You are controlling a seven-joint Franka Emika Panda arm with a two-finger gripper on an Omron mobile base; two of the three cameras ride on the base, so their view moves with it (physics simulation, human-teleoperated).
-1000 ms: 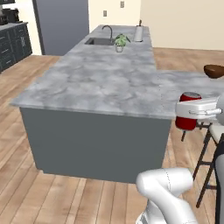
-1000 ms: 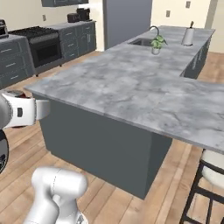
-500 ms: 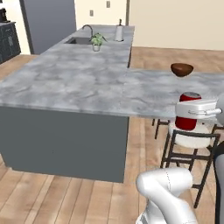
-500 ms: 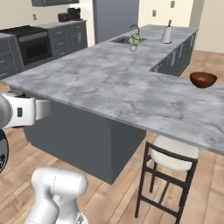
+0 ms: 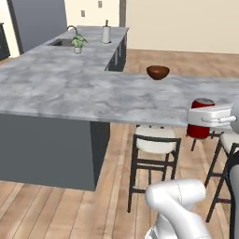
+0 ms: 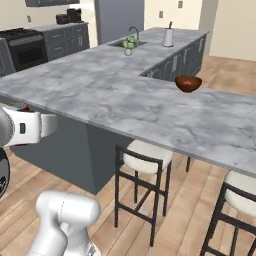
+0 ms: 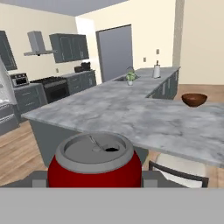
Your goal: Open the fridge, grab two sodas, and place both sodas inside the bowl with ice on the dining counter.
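Beside the long light grey marble dining counter (image 5: 93,93), the white arm's two-finger gripper (image 5: 205,117) is clamped on a small red soda can with a silvery top (image 5: 200,119), carried upright above the level of the slab's near edge and above a dark-framed stool with a pale round seat (image 5: 155,139). From the hand camera the can (image 7: 95,164) sits between the dark finger tips, its pull-tab lid facing up. The round, shallow, dark reddish-brown bowl (image 5: 158,72) rests on the counter well apart from the can, toward the far side of the slab; it also appears from the right base camera (image 6: 188,83) and the hand camera (image 7: 194,99). The step in hand looks like the carry of a soda toward the bowl; the next move probably calls for closing the remaining distance, keeping the can above the counter edge, reaching across the marble and releasing it over the bowl. Whether the bowl holds ice, or already a can, cannot be made out, since its inside is too small and dark. The fingers themselves are mostly hidden behind the can.
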